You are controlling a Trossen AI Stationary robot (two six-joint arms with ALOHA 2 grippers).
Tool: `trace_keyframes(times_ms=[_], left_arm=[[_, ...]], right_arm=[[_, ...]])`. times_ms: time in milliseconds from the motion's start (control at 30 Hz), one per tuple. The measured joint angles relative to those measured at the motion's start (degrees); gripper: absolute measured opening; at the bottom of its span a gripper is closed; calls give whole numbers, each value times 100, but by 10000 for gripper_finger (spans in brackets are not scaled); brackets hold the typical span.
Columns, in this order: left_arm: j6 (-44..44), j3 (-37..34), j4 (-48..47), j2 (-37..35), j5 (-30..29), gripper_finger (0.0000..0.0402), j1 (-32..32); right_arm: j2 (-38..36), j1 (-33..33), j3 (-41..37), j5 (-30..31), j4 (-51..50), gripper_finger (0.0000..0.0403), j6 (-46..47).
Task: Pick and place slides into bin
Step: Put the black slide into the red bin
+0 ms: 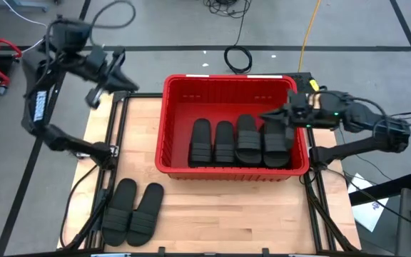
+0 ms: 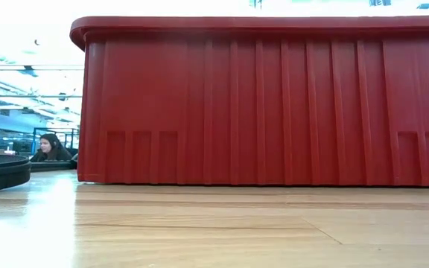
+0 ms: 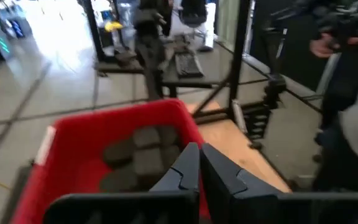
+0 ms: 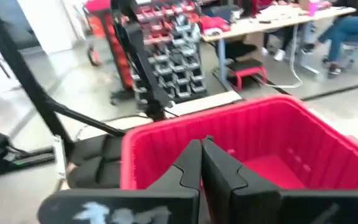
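Overhead first: the red bin (image 1: 230, 89) sits mid-table with four black slides in the bin (image 1: 237, 140) lined up side by side along its near wall. Two more slides on the table (image 1: 133, 212) lie as a pair on the bare wood by the near-left corner, well apart from the bin. The left gripper (image 1: 120, 68) hangs off the table's far-left corner, empty. The right gripper (image 1: 280, 114) reaches over the bin's right rim, above the rightmost slide, also empty.

Down at table height, the bin's ribbed red wall fills nearly everything; a dark rounded edge peeks in at far left, and a seated person (image 2: 49, 147) shows in the room behind.

Left wrist view now: fingers pressed together, nothing between them, the bin and its slides ahead.

Right wrist view: fingers likewise closed on nothing, the bin's red wall just beyond the tips.
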Motion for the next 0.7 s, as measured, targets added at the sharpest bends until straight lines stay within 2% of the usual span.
trace_keyframes(times_ms=[100,200,367,433,567,700], left_arm=[[-36,-665,13,-431,15,7,-4],[-353,-1533,674,-860,54,2,-47],[-1772,-3272,2760,-1782,1,1,-65],[-2452,-4022,3633,-2175,-235,2,-65],[-3847,-5431,5373,-2909,-816,1,-65],[-5188,-6512,7310,-3536,-1004,1,-65]], right_arm=[[-400,-8,-521,-331,613,0,45],[-793,-8,-1354,-796,1760,0,194],[-1411,3,-2528,-899,2745,0,666],[-1646,77,-2824,-1003,3061,0,781],[-2013,313,-3047,-1047,3251,0,828],[-2189,614,-3047,-1045,3405,0,801]])
